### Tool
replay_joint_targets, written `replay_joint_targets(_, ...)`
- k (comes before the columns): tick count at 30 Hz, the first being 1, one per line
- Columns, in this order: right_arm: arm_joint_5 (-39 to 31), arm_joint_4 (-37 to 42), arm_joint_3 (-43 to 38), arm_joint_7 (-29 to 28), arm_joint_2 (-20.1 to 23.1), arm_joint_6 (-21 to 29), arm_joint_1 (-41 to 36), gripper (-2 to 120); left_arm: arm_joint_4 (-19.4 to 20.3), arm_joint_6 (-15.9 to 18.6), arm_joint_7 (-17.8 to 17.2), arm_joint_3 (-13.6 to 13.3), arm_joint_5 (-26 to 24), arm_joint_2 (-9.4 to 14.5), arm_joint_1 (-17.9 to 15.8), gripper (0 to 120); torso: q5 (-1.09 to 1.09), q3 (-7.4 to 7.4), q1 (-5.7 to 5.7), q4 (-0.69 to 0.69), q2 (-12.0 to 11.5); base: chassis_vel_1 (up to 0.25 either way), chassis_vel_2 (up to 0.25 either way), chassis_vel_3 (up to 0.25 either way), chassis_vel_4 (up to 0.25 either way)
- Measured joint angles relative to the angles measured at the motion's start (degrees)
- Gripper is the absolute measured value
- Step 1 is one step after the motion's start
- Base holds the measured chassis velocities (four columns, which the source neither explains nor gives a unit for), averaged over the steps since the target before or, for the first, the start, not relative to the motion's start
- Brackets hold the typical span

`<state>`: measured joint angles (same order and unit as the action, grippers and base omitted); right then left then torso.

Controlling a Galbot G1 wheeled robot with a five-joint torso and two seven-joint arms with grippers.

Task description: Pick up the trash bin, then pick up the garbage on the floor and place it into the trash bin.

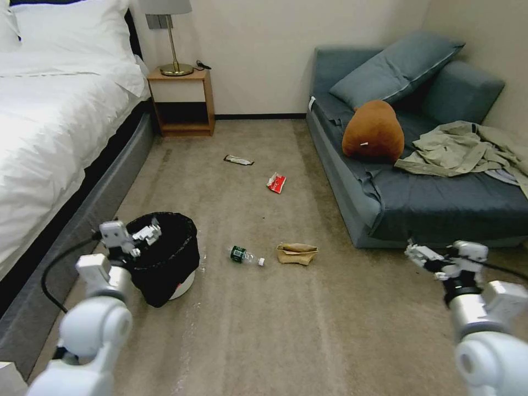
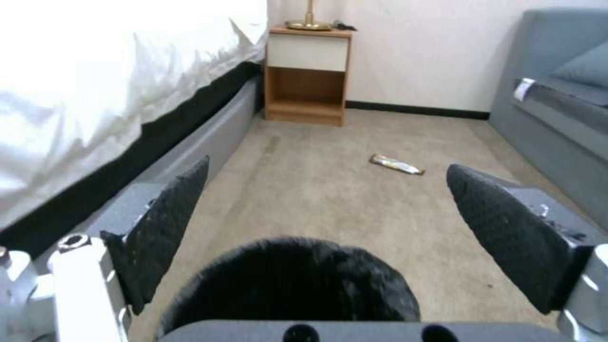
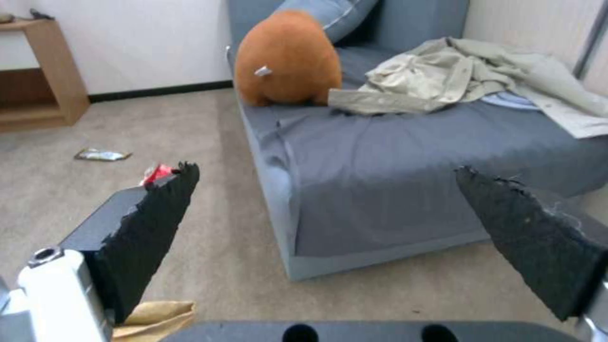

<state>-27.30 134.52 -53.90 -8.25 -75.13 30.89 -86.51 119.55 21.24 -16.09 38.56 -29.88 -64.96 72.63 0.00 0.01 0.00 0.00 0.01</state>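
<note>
Left gripper (image 1: 144, 234) hangs spread wide over the near rim of the trash bin (image 1: 165, 256), gripping nothing; the bin stands on the carpet beside the bed (image 1: 49, 126). Right gripper (image 1: 419, 254) hovers unclenched near the sofa (image 1: 440, 203). Bottle (image 1: 245, 256), brown paper (image 1: 297, 253), red packet (image 1: 276, 182) and wrapper (image 1: 238, 160) lie on the carpet.

My left pincer (image 2: 326, 228) has rough black pads (image 2: 166, 228) on shiny silvery metal. The trash bin (image 1: 165, 256) wears a crinkly black plastic bag. The floor (image 1: 308, 324) is soft matt carpet. The paper (image 1: 297, 253) is brown and crumpled.
</note>
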Motion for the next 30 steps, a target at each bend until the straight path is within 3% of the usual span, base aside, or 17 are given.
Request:
replay_joint_targets(1,0.00,0.00,0.00,0.00,0.00,0.00,0.00,100,0.00,0.00,0.00,0.00,0.00,0.00,0.00,100,0.00,0.00,0.00,0.00,0.00,0.000,0.000,0.000,0.000)
replay_joint_targets(4,-5.59,3.81,-3.83,-1.91,2.22,6.18,0.39,100,0.82,4.04,-3.16,1.42,-6.14,4.17,-3.21,100,-0.04,0.00,0.00,0.01,0.00,0.000,0.000,0.000,0.000)
replay_joint_targets(7,-6.36,4.41,-3.73,-2.16,1.83,7.26,0.23,100,1.09,5.35,-4.12,1.83,-8.14,5.53,-4.25,100,-0.02,0.00,0.00,0.00,0.00,0.000,0.000,0.000,0.000)
replay_joint_targets(10,-6.49,4.83,-3.17,-2.39,1.03,7.80,-0.36,100,1.97,9.71,-7.51,3.35,-14.74,10.04,-7.70,100,0.00,0.00,0.00,0.00,-0.01,0.000,0.000,0.000,0.000)
replay_joint_targets(11,-6.49,4.83,-3.17,-2.39,1.03,7.80,-0.36,100,1.97,9.71,-7.51,3.35,-14.74,10.04,-7.70,100,0.00,0.00,0.00,0.00,-0.01,0.000,0.000,0.000,0.000)
replay_joint_targets(13,-6.13,4.76,-2.82,-2.40,0.73,7.52,-0.59,100,2.19,12.58,-9.70,5.11,-18.07,12.64,-8.58,100,0.04,-0.01,0.00,-0.01,0.00,0.000,0.000,0.000,0.000)
replay_joint_targets(17,-5.83,4.49,-2.44,-2.37,0.51,7.23,-0.62,100,1.83,13.40,-10.15,5.64,-18.75,13.02,-8.07,100,-0.05,-0.01,0.00,0.02,-0.01,0.000,0.000,0.000,0.000)
replay_joint_targets(30,-5.11,3.31,-1.97,-2.04,0.54,6.19,-0.69,100,-0.66,13.52,-10.20,5.77,-19.05,12.84,-7.67,100,0.00,0.00,0.00,0.00,-0.01,0.000,0.000,0.000,0.000)
